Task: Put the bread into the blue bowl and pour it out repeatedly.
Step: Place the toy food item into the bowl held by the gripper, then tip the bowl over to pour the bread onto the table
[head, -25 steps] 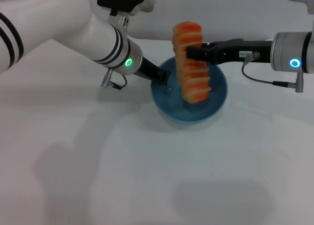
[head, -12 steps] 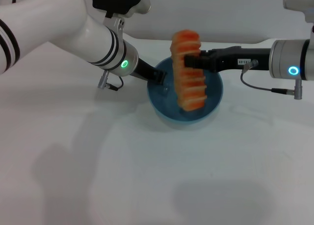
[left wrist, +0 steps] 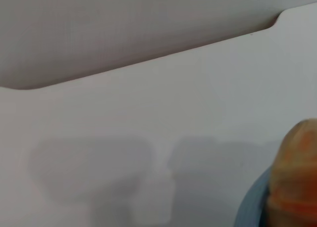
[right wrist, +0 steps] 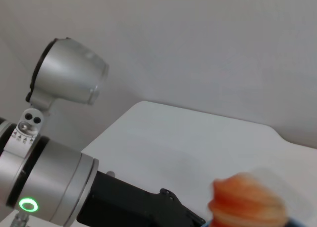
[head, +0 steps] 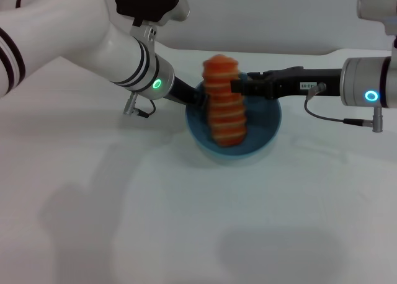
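Observation:
The bread (head: 224, 104), striped orange and cream, stands nearly upright in the blue bowl (head: 263, 132), its lower end inside the bowl. My right gripper (head: 237, 85) is part open at the loaf's upper part on the right. My left gripper (head: 193, 98) sits at the bowl's left rim and appears shut on it. In the left wrist view one end of the bread (left wrist: 296, 182) and a bit of the bowl's rim (left wrist: 251, 207) show. The right wrist view shows the top of the bread (right wrist: 246, 199) and the left arm (right wrist: 64, 187) behind it.
The white table (head: 186, 222) spreads out around the bowl, with its back edge against a grey wall (head: 273, 17). A cable (head: 329, 107) loops under the right wrist.
The right gripper has let go of the bread, and the loaf now stands more upright in the bowl's left half. The bowl and left gripper have shifted slightly left.

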Robot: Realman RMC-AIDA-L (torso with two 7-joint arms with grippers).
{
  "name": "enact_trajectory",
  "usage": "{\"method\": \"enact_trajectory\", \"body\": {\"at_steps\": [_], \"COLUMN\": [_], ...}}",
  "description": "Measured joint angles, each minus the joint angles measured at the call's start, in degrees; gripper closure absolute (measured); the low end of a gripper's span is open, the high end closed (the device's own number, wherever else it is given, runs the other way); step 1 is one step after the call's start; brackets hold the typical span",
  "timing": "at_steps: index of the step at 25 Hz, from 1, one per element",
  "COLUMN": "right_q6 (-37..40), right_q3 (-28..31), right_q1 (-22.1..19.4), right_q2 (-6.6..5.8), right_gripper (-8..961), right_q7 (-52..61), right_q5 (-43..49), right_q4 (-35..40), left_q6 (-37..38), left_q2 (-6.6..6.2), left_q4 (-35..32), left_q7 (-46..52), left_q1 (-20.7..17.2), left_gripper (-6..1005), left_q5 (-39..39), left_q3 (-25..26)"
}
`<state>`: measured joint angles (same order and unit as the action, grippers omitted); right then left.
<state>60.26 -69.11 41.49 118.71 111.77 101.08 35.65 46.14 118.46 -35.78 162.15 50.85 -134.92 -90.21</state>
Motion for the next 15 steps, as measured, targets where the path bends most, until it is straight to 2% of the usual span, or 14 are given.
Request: {"method": "enact_trajectory", "body": {"at_steps": [4,8,12,15], "right_q6": [0.3,-0.3,-0.6,-0.6], "right_q3": [0.7,1.8,7.5,12.6], "right_q1": [-0.8,-3.2,-6.1,-7.9], "right_q2": [-0.03,-0.22,-0.32,-0.14], "right_gripper": [403,404,405,406], "right_q7": [0.1,-0.5,-1.8,-7.5], "right_q5": [-0.9,-5.5,-6.2,-6.6], "right_q4": [0.3,1.6,4.4,5.4], "left_q6": [-0.1,-0.6,-0.8,-1.2], "left_q2": [0.02,-0.02,-0.04,-0.06], "left_q4": [0.0,0.0,0.1,0.1], "left_q7": [0.0,0.0,0.0,0.0], "left_q1": [-0.1,-0.3,-0.4,-0.5], "left_gripper": [1000,1000,1000,1001], "left_q5": [0.0,0.0,0.0,0.0], "left_q3": [0.0,0.0,-0.3,-0.4]}}
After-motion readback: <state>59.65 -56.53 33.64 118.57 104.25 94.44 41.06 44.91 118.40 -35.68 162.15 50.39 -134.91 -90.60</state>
